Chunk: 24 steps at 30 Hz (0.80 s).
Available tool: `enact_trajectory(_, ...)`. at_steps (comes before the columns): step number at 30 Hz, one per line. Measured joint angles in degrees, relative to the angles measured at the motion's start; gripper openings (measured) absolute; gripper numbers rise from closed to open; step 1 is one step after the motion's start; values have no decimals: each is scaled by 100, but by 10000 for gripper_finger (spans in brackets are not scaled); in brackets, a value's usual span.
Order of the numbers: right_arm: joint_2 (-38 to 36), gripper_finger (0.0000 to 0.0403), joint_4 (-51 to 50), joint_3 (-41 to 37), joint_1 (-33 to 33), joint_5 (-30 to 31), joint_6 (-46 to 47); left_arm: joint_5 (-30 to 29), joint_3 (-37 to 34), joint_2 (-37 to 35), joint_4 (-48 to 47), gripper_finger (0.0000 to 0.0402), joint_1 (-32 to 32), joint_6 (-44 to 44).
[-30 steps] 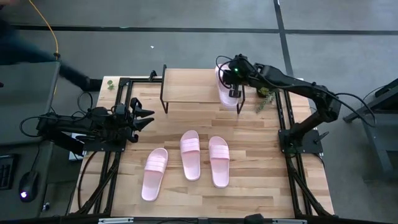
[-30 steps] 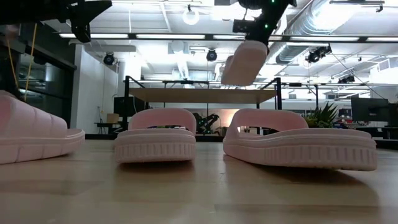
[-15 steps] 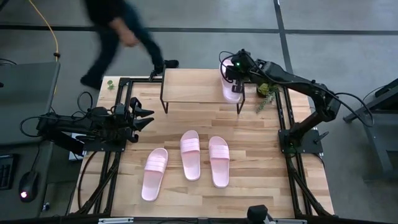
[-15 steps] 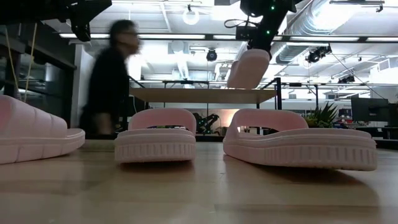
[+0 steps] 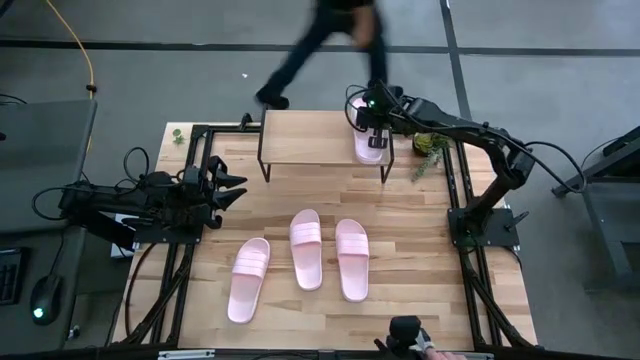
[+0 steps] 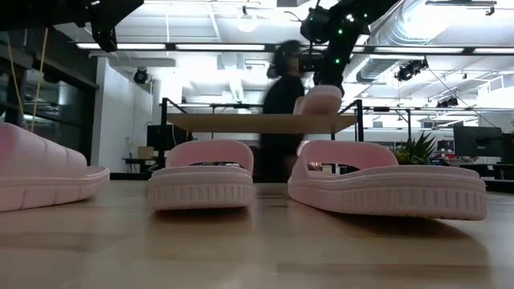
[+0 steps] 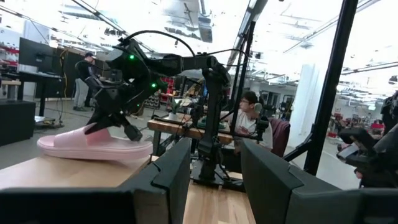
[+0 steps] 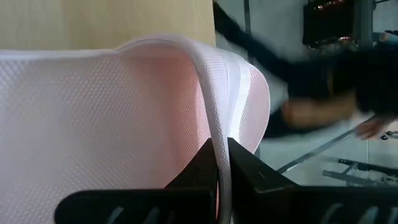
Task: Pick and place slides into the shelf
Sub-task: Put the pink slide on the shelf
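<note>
the right gripper (image 5: 374,128) pinches the thin edge of a pale pink foam slide sandal (image 5: 368,142), lying on the light wooden shelf (image 5: 305,136) top at 1 o'clock. it seems light, soft and bendable. the left gripper (image 5: 232,189), spread, waits at 9 o'clock.

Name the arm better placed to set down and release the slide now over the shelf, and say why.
Right. The right gripper is shut on the slide at the right end of the shelf. The left gripper waits off to the table's left side, far from the shelf.
</note>
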Motion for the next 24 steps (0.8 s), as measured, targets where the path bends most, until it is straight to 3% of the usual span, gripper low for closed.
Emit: enact_trajectory(24,-49,0,-541,7,-34,440,-228,0,0,0,-9,128,0,9)
